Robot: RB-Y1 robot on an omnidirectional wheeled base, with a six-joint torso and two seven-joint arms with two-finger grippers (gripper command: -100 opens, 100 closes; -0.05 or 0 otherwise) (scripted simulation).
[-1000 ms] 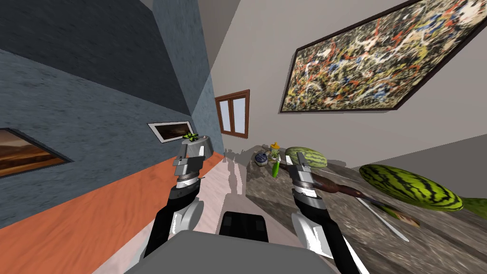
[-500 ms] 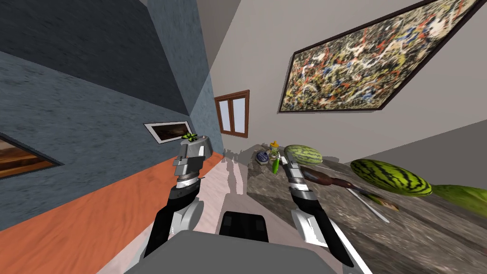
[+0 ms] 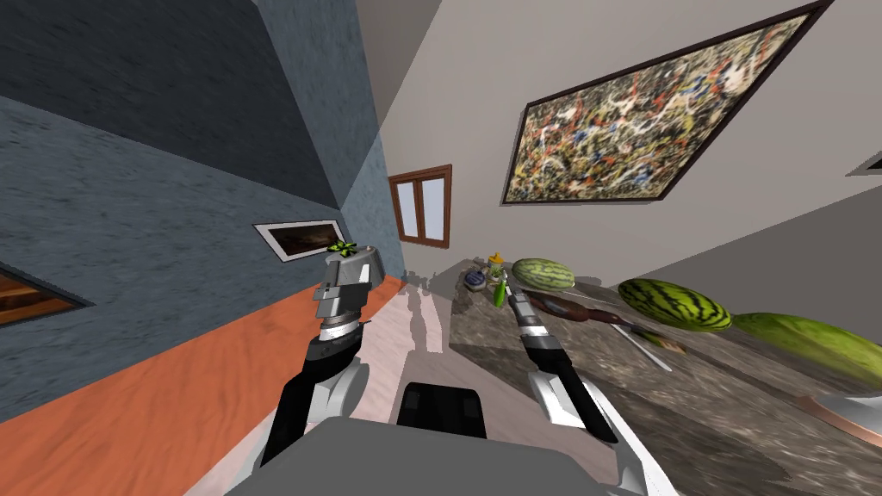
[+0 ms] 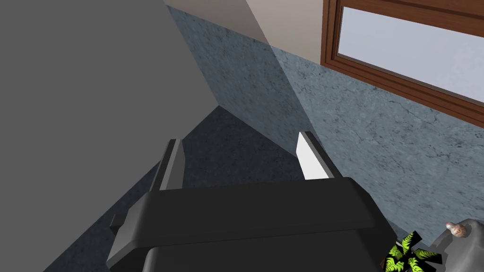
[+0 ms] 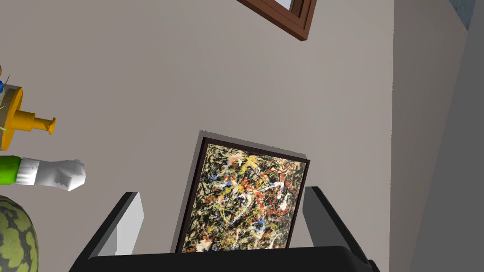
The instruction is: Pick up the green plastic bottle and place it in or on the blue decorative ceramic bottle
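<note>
- Right gripper (image 5: 226, 215): fingers spread, nothing between them. It is extended forward over the table (image 3: 689, 405).
- Through the finger gap the right wrist view shows the wall, not a bottle, so the gripper is not yet lined up on anything.
- Green bottle (image 5: 9, 170): its white cap (image 5: 53, 174) and neck show outside the gap, beyond one finger.
- Head view: green bottle (image 3: 499, 295) stands on the table just beside the right gripper tip, on the robot's left of it and a little farther out.
- Long axis: the bottle stands about upright on the table. In the wrist view it runs crosswise to the fingers, along their line of closing.
- Judgement: the wrist needs to roll and shift toward the bottle so the fingers can close across its body rather than end to end.
- Blue bottle (image 3: 473, 280) sits near the green bottle, farther to the left and back. A watermelon (image 3: 543, 274) lies close on the other side.
- Left gripper (image 4: 241, 163): fingers spread and empty. It is held over the floor, well apart from the table.
- Judgement: the right arm is much the nearer.
</note>
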